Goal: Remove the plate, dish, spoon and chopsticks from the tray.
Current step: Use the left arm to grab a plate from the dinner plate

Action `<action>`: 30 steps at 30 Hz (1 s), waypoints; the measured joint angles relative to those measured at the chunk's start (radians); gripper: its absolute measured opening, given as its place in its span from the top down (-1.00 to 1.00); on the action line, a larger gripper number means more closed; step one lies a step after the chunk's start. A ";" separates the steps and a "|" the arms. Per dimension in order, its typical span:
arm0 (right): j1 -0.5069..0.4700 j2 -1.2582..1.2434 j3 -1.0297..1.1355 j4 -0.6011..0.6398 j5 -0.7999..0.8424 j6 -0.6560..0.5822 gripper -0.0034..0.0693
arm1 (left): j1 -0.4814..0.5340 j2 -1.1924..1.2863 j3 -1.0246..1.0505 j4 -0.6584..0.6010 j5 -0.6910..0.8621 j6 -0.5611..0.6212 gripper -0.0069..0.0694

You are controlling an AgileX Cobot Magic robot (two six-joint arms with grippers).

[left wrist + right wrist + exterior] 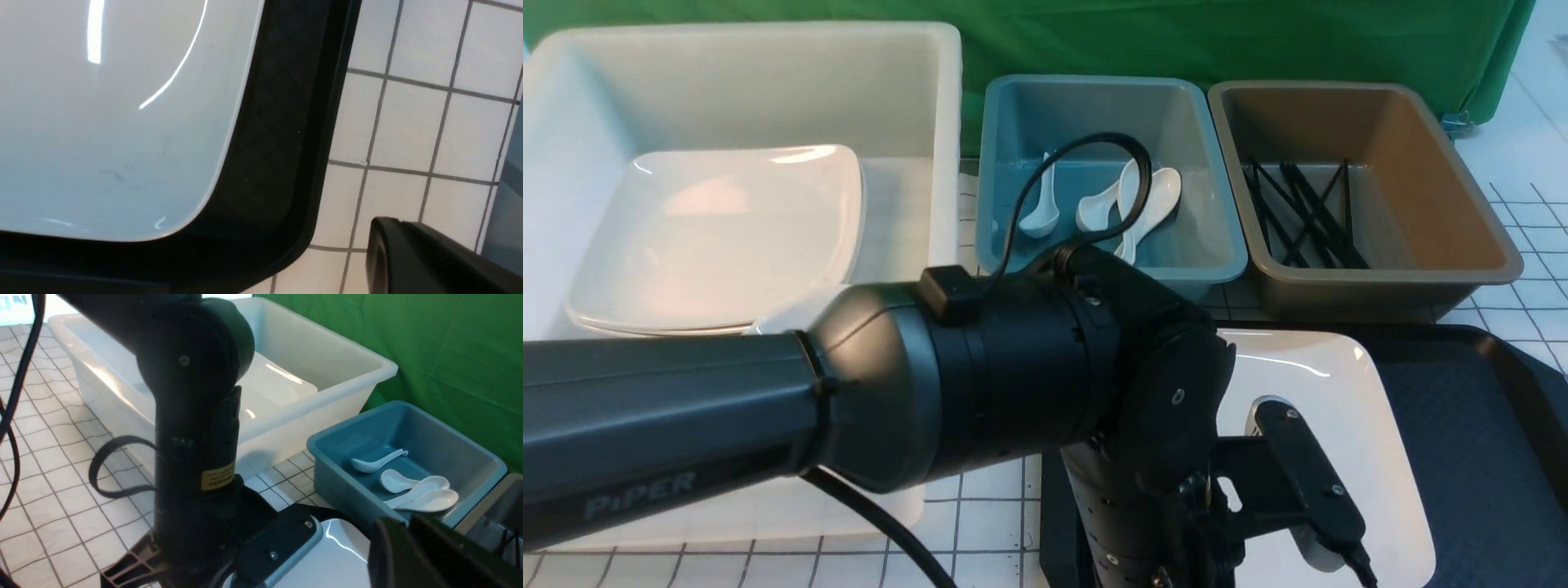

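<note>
Front view: plate (pixel 1347 408) flat on left part of tray (pixel 1478 425), beside left jaws. Left arm's wrist camera over plate. Both left fingers out of frame. Contact with plate not resolvable. Cannot tell if left jaws apart or together; not clamped on plate.

Left wrist view: rounded plate corner filling upper left of frame, inside tray rim. One finger at frame edge against tiled tabletop (pixel 988 523), apart from plate.

Right wrist view: right jaws seen only as dark ridged block at frame edge, plate edge just beside it, no touch visible. Cannot tell if apart or together. Not in front view.

Off the tray:
- Four spoons (pixel 1152 204) in blue tub (pixel 1013 163), beyond tray.
- Chopsticks (pixel 1298 212) crossed in brown tub (pixel 1445 188), just right of blue tub.
- Second plate (pixel 719 237) in white tub (pixel 915 98), far left.

Writing:
- "PiPER" (pixel 641 494) in grey on left arm, readable in front view.
- Yellow label (pixel 218 475) on left arm's wrist segment, print too small to read.
</note>
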 joint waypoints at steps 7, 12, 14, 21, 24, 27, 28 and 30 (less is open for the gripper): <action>0.000 0.000 0.000 0.000 0.000 0.000 0.71 | 0.000 0.002 0.000 0.133 -0.109 0.160 -0.03; 0.000 0.000 0.000 0.000 0.000 0.000 0.71 | 0.000 0.034 0.000 0.166 -0.124 0.297 -0.24; 0.000 0.000 0.000 0.000 0.000 0.000 0.71 | 0.000 0.059 0.000 0.187 -0.116 0.308 -0.24; 0.000 0.000 0.000 0.000 0.000 0.000 0.71 | 0.000 0.112 0.000 0.259 -0.171 0.272 -0.05; 0.000 0.000 0.000 0.000 0.000 0.000 0.71 | 0.000 0.125 0.000 0.265 -0.190 0.270 0.04; 0.000 0.000 0.000 0.000 0.000 0.000 0.71 | 0.000 0.150 0.000 0.266 -0.191 0.270 0.07; 0.000 0.000 0.000 0.000 0.000 0.000 0.71 | 0.000 0.159 0.000 0.266 -0.191 0.270 0.07; 0.000 0.000 0.000 0.000 0.000 0.000 0.71 | 0.000 0.172 0.000 0.270 -0.192 0.270 0.05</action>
